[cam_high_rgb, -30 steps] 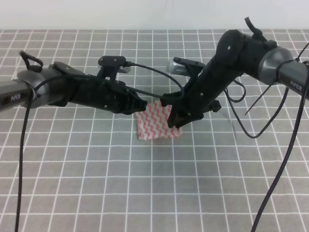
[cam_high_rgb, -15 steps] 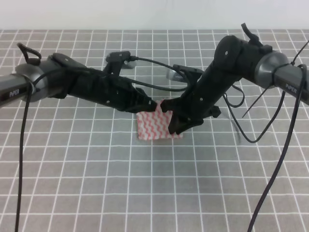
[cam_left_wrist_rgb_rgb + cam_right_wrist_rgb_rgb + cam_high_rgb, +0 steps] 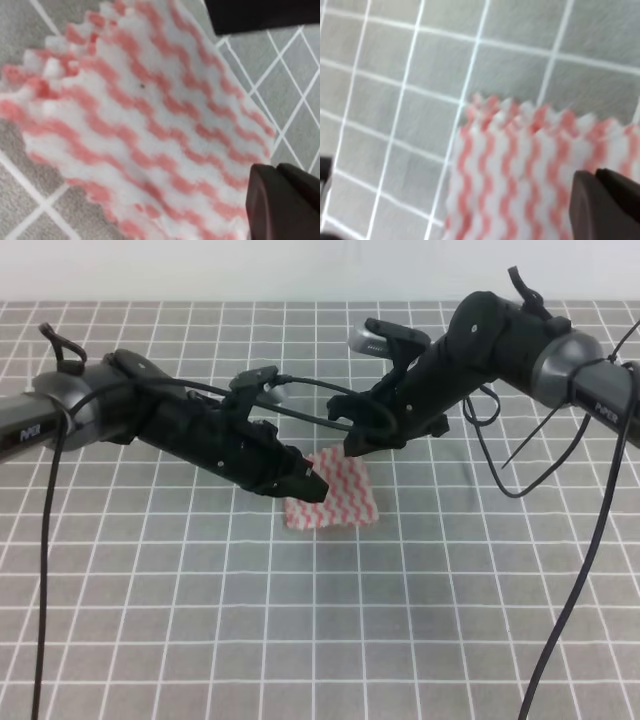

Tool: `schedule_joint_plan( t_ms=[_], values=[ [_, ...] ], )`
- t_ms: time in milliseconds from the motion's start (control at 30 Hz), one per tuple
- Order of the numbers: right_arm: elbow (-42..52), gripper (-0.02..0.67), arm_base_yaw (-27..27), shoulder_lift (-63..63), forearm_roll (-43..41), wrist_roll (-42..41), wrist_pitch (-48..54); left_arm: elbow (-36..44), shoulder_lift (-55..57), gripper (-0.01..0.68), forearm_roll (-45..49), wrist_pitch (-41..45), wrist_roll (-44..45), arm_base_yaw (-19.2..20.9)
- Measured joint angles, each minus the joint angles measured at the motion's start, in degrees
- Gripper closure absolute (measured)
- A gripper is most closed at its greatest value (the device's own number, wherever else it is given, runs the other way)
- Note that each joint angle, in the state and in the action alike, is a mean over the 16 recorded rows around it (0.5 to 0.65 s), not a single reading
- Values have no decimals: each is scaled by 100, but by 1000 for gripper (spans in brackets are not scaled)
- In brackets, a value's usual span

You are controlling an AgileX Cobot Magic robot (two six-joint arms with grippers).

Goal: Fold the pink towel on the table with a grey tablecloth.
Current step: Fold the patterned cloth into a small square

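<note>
The pink towel lies flat in a small folded rectangle on the grey gridded tablecloth, near the middle. My left gripper hovers low over the towel's left edge, jaws apart and empty. In the left wrist view the towel fills the frame and one finger shows at the bottom right. My right gripper is open and empty, raised above the towel's far edge. In the right wrist view the towel's serrated edge lies above one finger.
Black cables hang from both arms; one loops over the cloth at the right. Grey gridded cloth stretches all around the towel, with open cloth toward the front.
My right gripper has let go of the towel and risen up and back. My left gripper has moved right and down over the towel's left edge. The towel now lies flat.
</note>
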Motion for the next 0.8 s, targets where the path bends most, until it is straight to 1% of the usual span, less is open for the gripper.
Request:
schedule_joint_plan(
  t_ms=[200,500,633,800],
  values=[
    [-6,663,-17,29,42,44,-292,2,4,674,130,287,-47,-3],
    [-7,664,-18,37,166,38,-385,2,8,675,476,516,-126,-2],
    [-6,664,-19,32,228,35,-383,2,8,675,644,381,-162,-2],
    [-6,664,-19,23,280,34,-381,1,0,674,794,-103,-204,-3]
  ],
)
